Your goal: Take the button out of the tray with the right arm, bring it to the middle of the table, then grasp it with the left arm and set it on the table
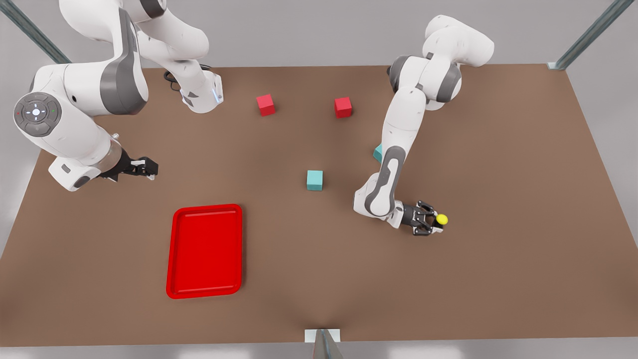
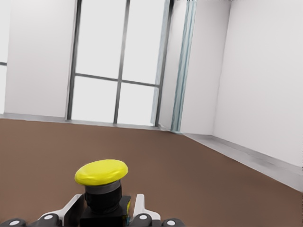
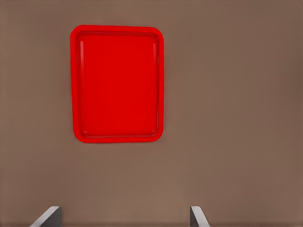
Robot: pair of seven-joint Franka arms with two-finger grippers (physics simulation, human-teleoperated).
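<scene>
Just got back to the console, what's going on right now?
The left claw, on the front view's right, is shut on the button and holds it low over the table, well away from the tray. The right claw, on the front view's left, is open and holds nothing; it waits above the table near the tray, which has nothing in it. Red and teal cubes sit untouched farther back.

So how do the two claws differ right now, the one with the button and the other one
The left claw is shut on the button, low over the table at the front view's right. The right claw is open and holds nothing, at the front view's left beyond the tray. The left wrist view looks level across the table; the right wrist view looks straight down at the tray. Both claws are black and two-fingered, on white arms.
</scene>
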